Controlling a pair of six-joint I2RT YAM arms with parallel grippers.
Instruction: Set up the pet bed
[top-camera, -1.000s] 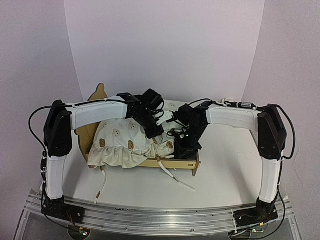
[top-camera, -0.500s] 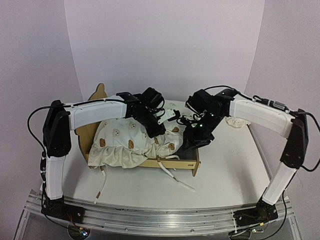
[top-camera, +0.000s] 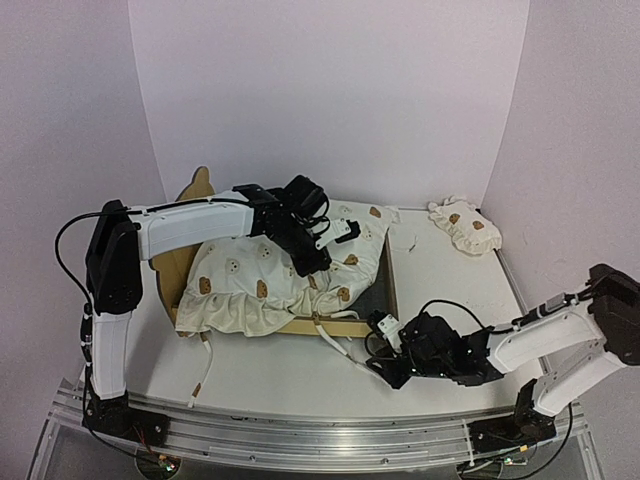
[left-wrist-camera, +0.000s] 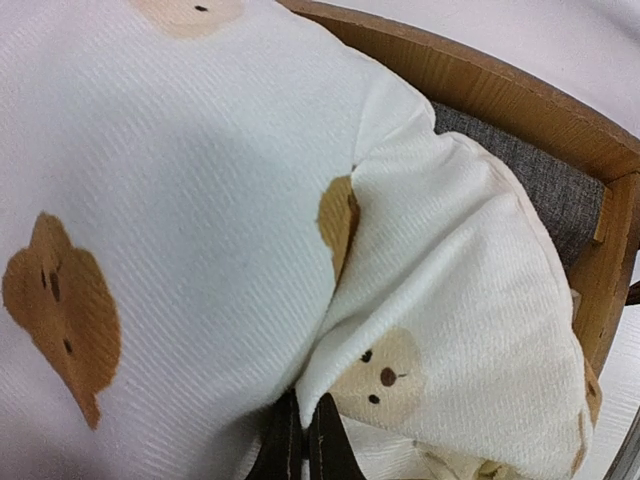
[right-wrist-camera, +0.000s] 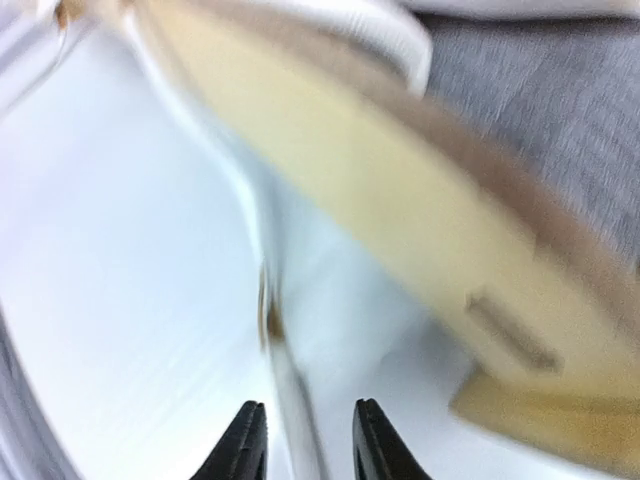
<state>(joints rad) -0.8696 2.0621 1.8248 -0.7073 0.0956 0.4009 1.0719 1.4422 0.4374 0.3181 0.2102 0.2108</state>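
Jaws: left gripper (left-wrist-camera: 303, 445) pinched tight on a fold of cushion (top-camera: 240, 280); right gripper (right-wrist-camera: 308, 445) parted, straddling a tie string (top-camera: 352, 358) low on the table (top-camera: 440, 300).
Pet bed (top-camera: 360, 328): mid-table, cushion bunched inside, grey base (top-camera: 374, 296) bare at right.
Handling, judged: light, rigid wood, slides readily. Grip a side rail or the headboard (top-camera: 196, 190).

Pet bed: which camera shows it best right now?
Top external: the whole pet bed shows, headboard to foot, cushion heaped in it. Left wrist gives mostly cushion, with a wooden corner and grey base; right wrist, a blurred rail.
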